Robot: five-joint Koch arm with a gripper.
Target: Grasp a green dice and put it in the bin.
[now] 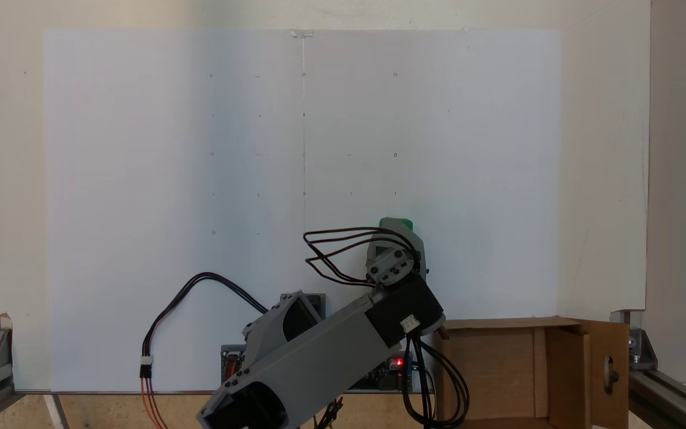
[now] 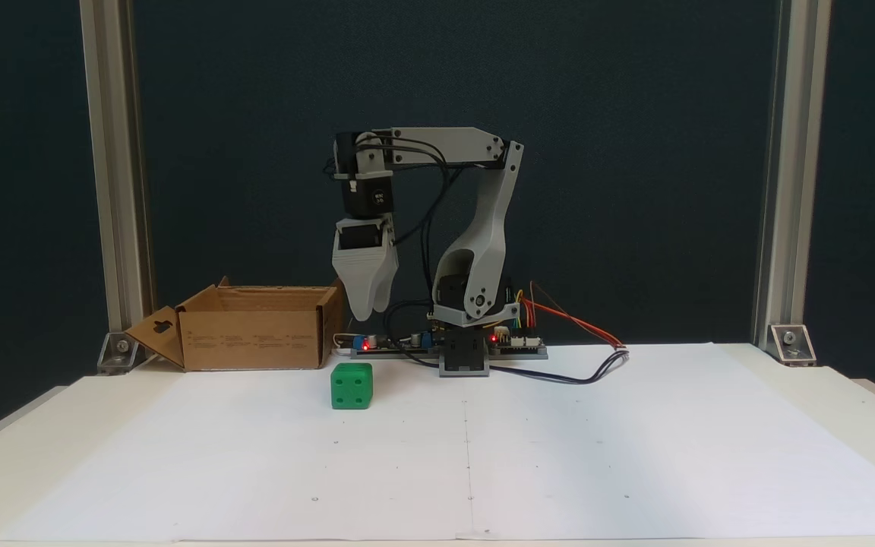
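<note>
White paper sheet [image 2: 559, 448] is laid on a pale table, dark backdrop behind, aluminium posts [image 2: 111, 175] at sides. Green dice [image 2: 352, 386] is seen on the paper, below the raised gripper [image 2: 365, 311], apart; jaw state cannot be told. Cardboard bin [image 2: 255, 334] is placed beside.

Layout relative to the gripper [image 2: 367, 313]: in the front fixed view, the green dice [image 2: 352, 385] lies on the paper sheet [image 2: 635, 441] below the tips and apart from them. The bin [image 2: 255, 328] stands just left of the gripper; the arm base [image 2: 468, 357] stands to the right.
</note>
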